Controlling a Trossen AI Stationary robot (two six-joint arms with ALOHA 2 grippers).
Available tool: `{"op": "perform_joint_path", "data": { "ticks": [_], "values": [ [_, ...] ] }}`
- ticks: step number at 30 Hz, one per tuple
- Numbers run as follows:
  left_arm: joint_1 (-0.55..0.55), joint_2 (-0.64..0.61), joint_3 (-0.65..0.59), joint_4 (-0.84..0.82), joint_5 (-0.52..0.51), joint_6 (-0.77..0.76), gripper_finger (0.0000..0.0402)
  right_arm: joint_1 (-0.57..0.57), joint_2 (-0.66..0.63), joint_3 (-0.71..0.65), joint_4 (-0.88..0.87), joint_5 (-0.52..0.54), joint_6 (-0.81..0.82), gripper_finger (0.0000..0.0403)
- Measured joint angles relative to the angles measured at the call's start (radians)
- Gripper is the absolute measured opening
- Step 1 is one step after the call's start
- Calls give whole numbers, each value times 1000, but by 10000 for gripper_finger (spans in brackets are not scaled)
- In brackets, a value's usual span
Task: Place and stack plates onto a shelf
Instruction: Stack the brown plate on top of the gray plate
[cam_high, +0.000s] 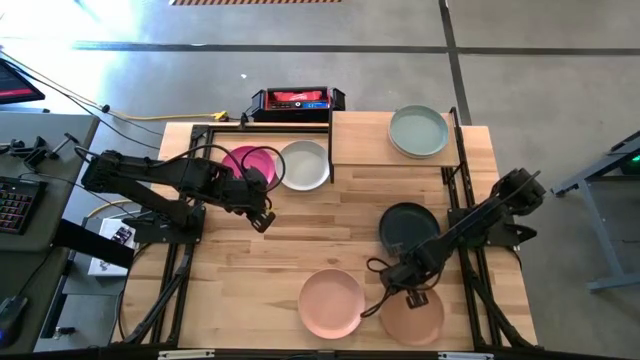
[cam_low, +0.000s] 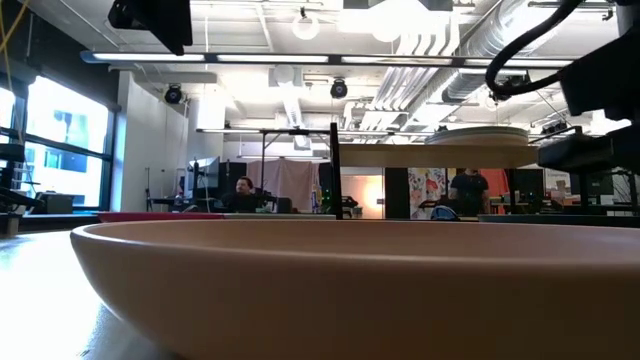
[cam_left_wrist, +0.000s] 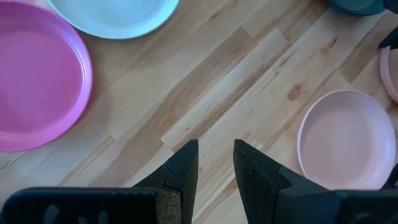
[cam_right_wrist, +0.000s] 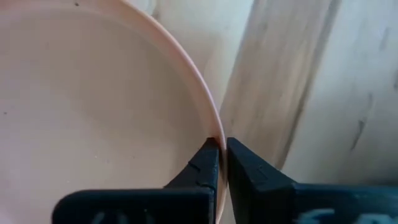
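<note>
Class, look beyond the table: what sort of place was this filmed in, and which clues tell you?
Probably an open-plan lab or workshop: exposed ceiling ducts, a polished concrete floor, and a keyboard on a desk beside the wooden table.

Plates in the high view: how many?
6 visible: magenta and grey left of the shelf, green on it, teal, pink, peach near; stacked ones may hide.

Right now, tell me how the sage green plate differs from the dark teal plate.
The sage green plate sits up on the shelf, while the dark teal plate lies on the tabletop. The sage one is pale and clear of both arms; the teal one is dark, with the right arm crossing its edge. Both are round, shallow and look alike in size.
</note>
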Motion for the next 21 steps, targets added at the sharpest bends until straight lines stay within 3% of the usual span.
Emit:
{"op": "perform_joint_path", "data": {
  "ticks": [7, 21],
  "values": [
    [0, 0, 0, 1, -25, 0, 90, -40, -99, 14, -135, 10, 136, 0],
    [2, 0, 0, 2, -96, 135, 90, -182, -383, 125, -403, 160, 425, 0]
  ]
}}
